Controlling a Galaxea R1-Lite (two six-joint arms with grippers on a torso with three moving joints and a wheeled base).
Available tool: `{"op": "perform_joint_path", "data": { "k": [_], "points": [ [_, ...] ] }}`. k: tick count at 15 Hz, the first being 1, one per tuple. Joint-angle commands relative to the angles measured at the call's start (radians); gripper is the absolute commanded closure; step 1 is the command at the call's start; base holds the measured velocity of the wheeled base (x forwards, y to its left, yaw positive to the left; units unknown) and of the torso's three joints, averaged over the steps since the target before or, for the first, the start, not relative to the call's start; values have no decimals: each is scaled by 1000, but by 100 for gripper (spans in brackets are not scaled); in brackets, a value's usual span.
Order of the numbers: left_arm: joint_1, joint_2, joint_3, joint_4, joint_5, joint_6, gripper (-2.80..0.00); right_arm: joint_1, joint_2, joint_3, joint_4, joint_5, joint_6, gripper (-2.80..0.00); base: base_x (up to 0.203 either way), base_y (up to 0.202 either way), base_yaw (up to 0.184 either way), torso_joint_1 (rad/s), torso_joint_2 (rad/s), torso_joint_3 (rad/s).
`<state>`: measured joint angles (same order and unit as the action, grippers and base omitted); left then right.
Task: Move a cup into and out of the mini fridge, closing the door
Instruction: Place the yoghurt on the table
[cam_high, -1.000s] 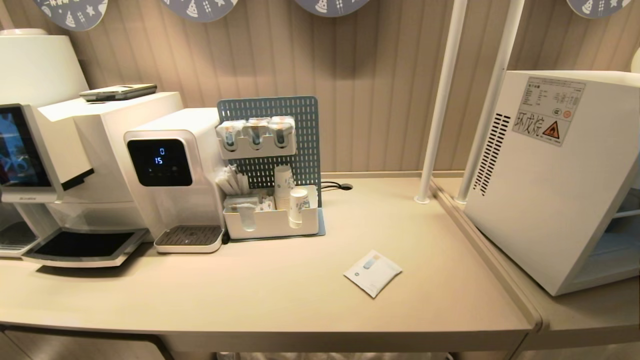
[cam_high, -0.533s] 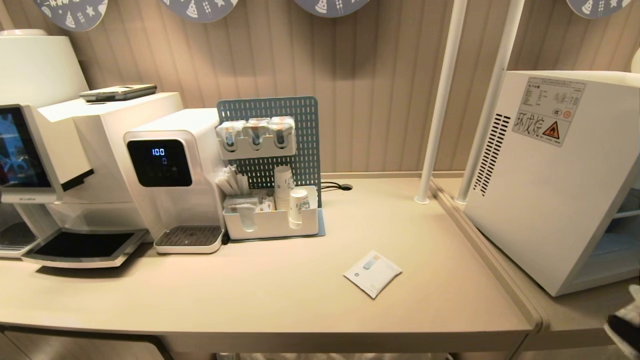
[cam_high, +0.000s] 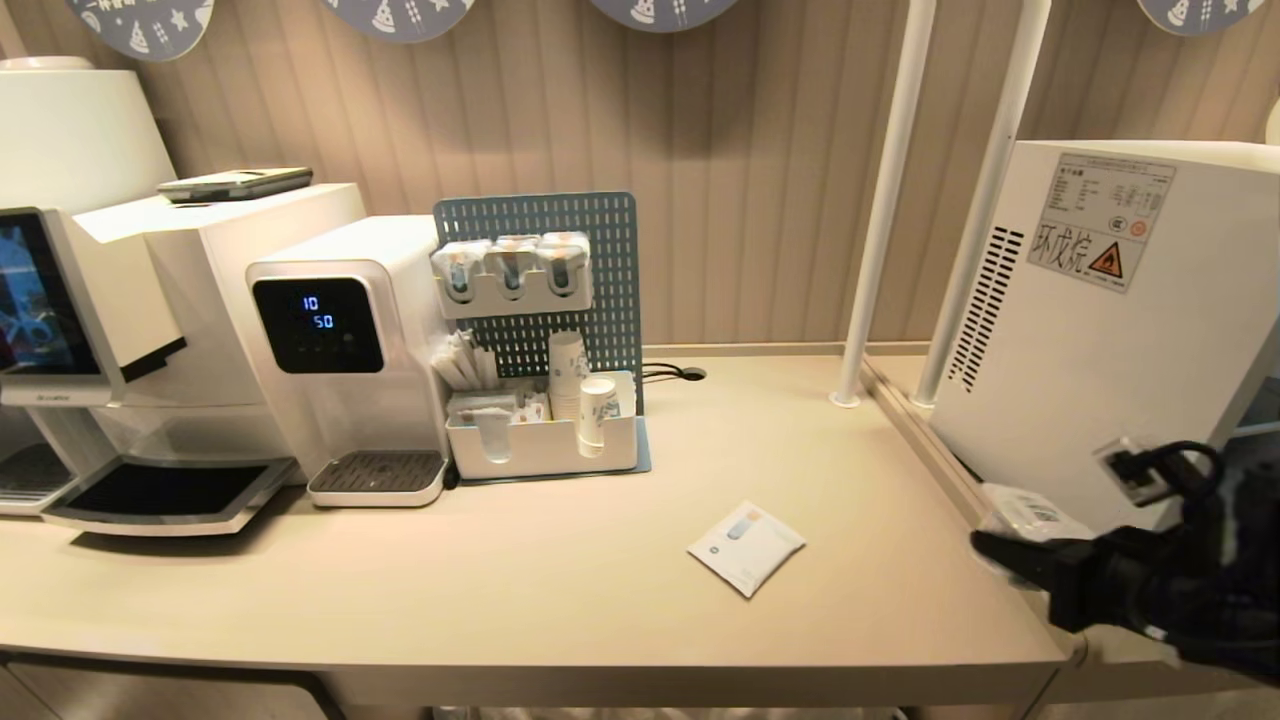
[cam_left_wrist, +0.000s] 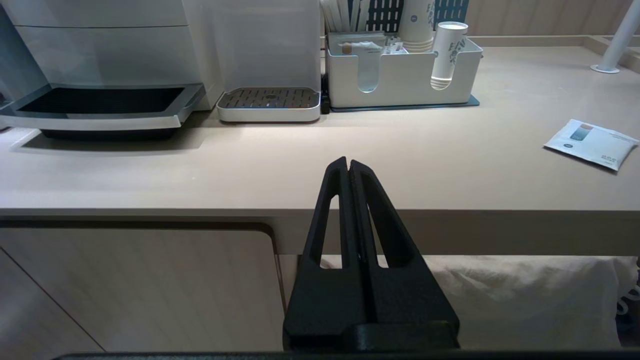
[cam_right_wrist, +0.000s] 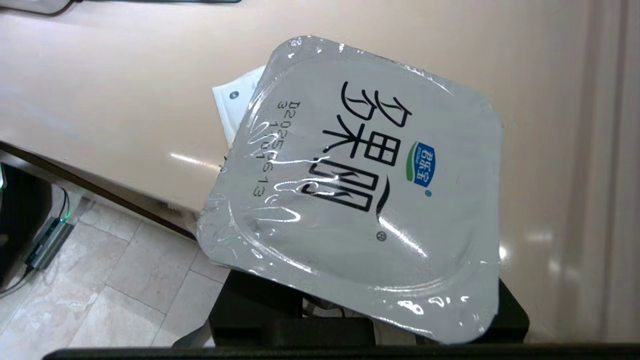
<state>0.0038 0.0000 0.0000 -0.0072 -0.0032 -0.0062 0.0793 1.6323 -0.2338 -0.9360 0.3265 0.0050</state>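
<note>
Cup (cam_right_wrist: 360, 200), squarish glossy foil lid, gripped by right fingers (cam_high: 1000, 548); left fingers (cam_left_wrist: 349, 170) closed.

Pale beige laminate counter (cam_high: 560, 600) spanning the head view. At far left, large white coffee machine (cam_high: 150, 300); right of it, white water dispenser with dark display (cam_high: 340, 350); next right, white plastic organiser tray holding paper cups (cam_high: 545, 440), against blue perforated metal panel (cam_high: 540, 280). Flat white paper sachet (cam_high: 746, 546) lying mid-counter, nearer the front. White boxy mini fridge (cam_high: 1100, 340) at far right, with black right gripper (cam_high: 1010, 545) before it, carrying small squat foil-lidded cup (cam_high: 1030, 512) above the counter's right end.
</note>
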Motion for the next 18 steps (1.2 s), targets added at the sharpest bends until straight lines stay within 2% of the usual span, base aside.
{"op": "perform_joint_path", "data": {
  "k": [1, 3, 4, 6, 10, 14, 18],
  "points": [
    [1, 0, 2, 0, 0, -1, 0, 74, 346, -48, -225, -21, -6, 0, 0, 0, 0, 0, 0, 0],
    [1, 0, 2, 0, 0, 0, 0, 216, 500, -167, -338, -114, -29, 0, 0, 0, 0, 0, 0, 0],
    [1, 0, 2, 0, 2, 0, 0, 268, 531, -232, -353, -159, -44, 0, 0, 0, 0, 0, 0, 0],
    [1, 0, 2, 0, 0, 0, 0, 349, 522, -334, -252, -203, -67, 0, 0, 0, 0, 0, 0, 0],
    [1, 0, 2, 0, 0, 0, 0, 448, 503, -468, -55, -213, -74, 0, 0, 0, 0, 0, 0, 0],
    [1, 0, 2, 0, 0, 0, 0, 537, 576, -513, -44, -215, -71, 0, 0, 0, 0, 0, 0, 0],
    [1, 0, 2, 0, 0, 0, 0, 569, 708, -576, -50, -250, -70, 0, 0, 0, 0, 0, 0, 0]
  ]
}}
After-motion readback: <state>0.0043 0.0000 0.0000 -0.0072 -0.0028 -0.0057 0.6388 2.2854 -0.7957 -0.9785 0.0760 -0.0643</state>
